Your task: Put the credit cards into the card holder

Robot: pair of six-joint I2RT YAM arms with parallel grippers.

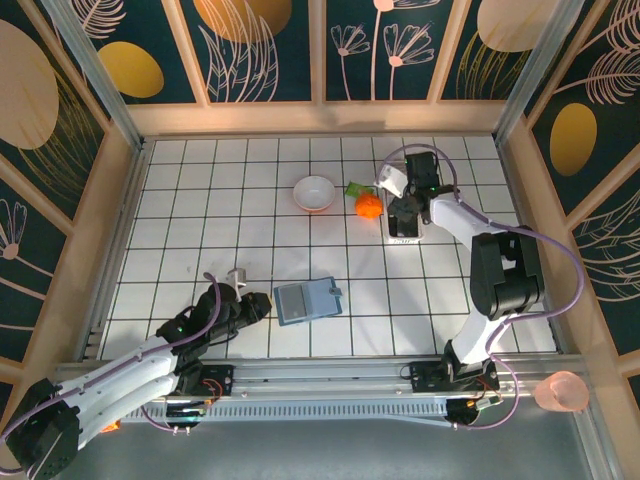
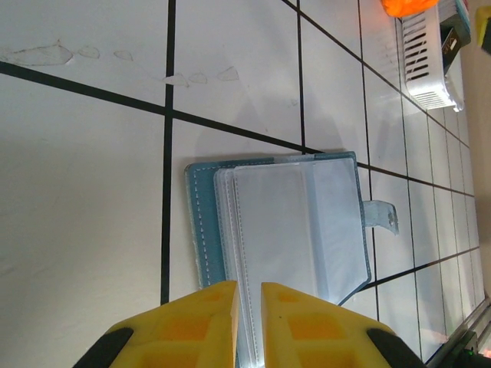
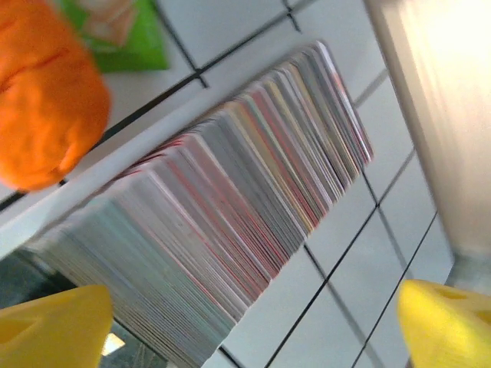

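Observation:
The card holder [image 1: 307,300] [image 2: 291,222] lies open on the white tiled table, teal outside with clear sleeves facing up. My left gripper [image 1: 266,304] [image 2: 249,322] is at its left edge, the yellow fingers almost together with the sleeve's edge running into the narrow gap. The credit cards [image 3: 230,207] stand edge-on as a long striped stack at the back right. My right gripper [image 1: 405,220] [image 3: 253,330] hovers right over that stack, wide open, with nothing between its fingers.
A white bowl [image 1: 314,193] sits at the back middle. An orange lump [image 1: 368,205] [image 3: 46,100] and a green packet [image 1: 355,188] [image 3: 123,31] lie just left of the cards. A small grey camera sits on my left arm's wrist.

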